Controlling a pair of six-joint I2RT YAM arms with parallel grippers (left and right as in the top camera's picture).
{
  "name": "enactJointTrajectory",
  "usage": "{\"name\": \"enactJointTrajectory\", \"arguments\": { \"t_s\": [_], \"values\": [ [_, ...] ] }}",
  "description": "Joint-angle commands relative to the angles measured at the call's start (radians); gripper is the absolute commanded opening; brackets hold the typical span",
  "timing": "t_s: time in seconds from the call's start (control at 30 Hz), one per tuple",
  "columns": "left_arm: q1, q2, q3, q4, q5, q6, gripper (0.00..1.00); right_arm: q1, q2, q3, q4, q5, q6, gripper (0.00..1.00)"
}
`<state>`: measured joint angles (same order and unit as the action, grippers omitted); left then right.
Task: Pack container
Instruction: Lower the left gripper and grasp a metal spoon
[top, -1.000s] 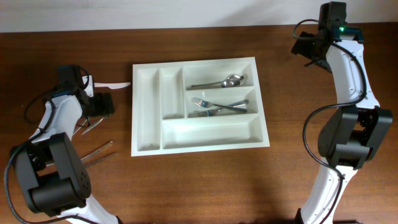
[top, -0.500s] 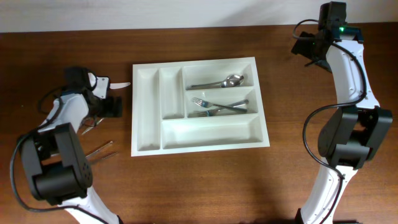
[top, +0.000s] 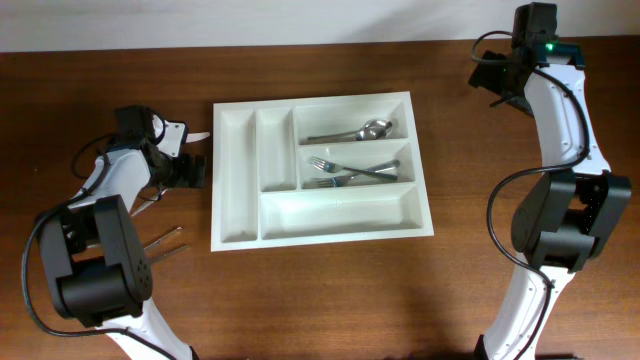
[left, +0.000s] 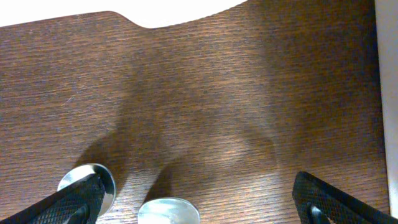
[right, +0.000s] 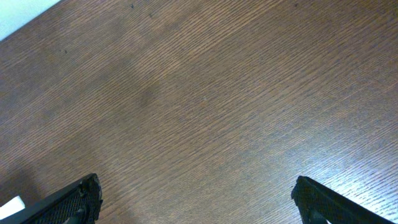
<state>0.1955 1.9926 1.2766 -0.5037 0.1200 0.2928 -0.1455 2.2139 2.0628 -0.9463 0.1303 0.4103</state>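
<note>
The container (top: 236, 180) is a white five-compartment tray in the middle of the table. Its top long compartment holds spoons (top: 355, 131) and the middle one holds forks (top: 350, 172). The other compartments look empty. My left gripper (top: 187, 170) hovers just left of the tray. In the left wrist view it (left: 202, 205) is open over two cutlery handle ends on the wood, gripping nothing, and the tray's edge (left: 390, 93) shows at the right. My right gripper (top: 492, 78) is far back right. In its wrist view it (right: 199, 199) is open over bare wood.
Loose metal cutlery lies left of the tray, some near my left arm (top: 148, 204) and some nearer the front (top: 160, 243). A white flat piece (top: 196, 135) lies beside the tray's back left corner. The table's back edge meets a white wall.
My left gripper has moved right, closer to the tray's left side. The right arm and the tray's contents have not moved.
</note>
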Motion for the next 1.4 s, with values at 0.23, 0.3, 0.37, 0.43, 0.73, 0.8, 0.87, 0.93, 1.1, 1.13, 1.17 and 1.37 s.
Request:
{"name": "enactJointTrajectory", "arguments": {
  "t_s": [0.23, 0.3, 0.37, 0.43, 0.73, 0.8, 0.87, 0.93, 1.1, 1.13, 1.17, 1.37],
  "values": [
    [0.002, 0.005, 0.018, 0.003, -0.166, 0.016, 0.99, 0.0, 0.016, 0.016, 0.0, 0.002, 0.003, 0.99],
    [0.002, 0.005, 0.018, 0.003, -0.178, 0.016, 0.99, 0.0, 0.016, 0.016, 0.0, 0.002, 0.003, 0.99],
    [0.002, 0.005, 0.018, 0.003, -0.182, 0.016, 0.99, -0.001, 0.016, 0.016, 0.0, 0.002, 0.003, 0.99],
    [0.002, 0.005, 0.018, 0.003, -0.189, 0.015, 0.99, 0.0, 0.016, 0.016, 0.0, 0.002, 0.003, 0.99],
    [0.002, 0.005, 0.018, 0.026, -0.2, 0.015, 0.99, 0.0, 0.016, 0.016, 0.0, 0.002, 0.003, 0.99],
    [0.002, 0.005, 0.018, 0.037, -0.2, 0.008, 0.99, 0.0, 0.016, 0.016, 0.0, 0.002, 0.003, 0.99],
    [0.002, 0.005, 0.018, 0.037, -0.2, 0.007, 1.0, 0.0, 0.016, 0.016, 0.0, 0.002, 0.003, 0.99],
    [0.002, 0.005, 0.018, 0.036, -0.2, 0.006, 0.96, 0.0, 0.016, 0.016, 0.0, 0.002, 0.003, 0.99],
    [0.003, 0.005, 0.018, 0.041, -0.227, -0.019, 0.96, 0.0, 0.016, 0.016, 0.0, 0.002, 0.003, 0.99],
    [0.003, 0.005, 0.018, 0.047, -0.227, -0.019, 0.96, 0.0, 0.016, 0.016, 0.0, 0.002, 0.003, 0.99],
    [0.003, 0.005, 0.018, 0.057, -0.235, -0.019, 0.96, -0.001, 0.016, 0.016, 0.0, 0.002, 0.003, 0.99],
    [0.004, 0.005, 0.018, 0.127, -0.276, -0.054, 0.96, 0.0, 0.016, 0.016, 0.0, 0.002, 0.003, 0.99]
  ]
}}
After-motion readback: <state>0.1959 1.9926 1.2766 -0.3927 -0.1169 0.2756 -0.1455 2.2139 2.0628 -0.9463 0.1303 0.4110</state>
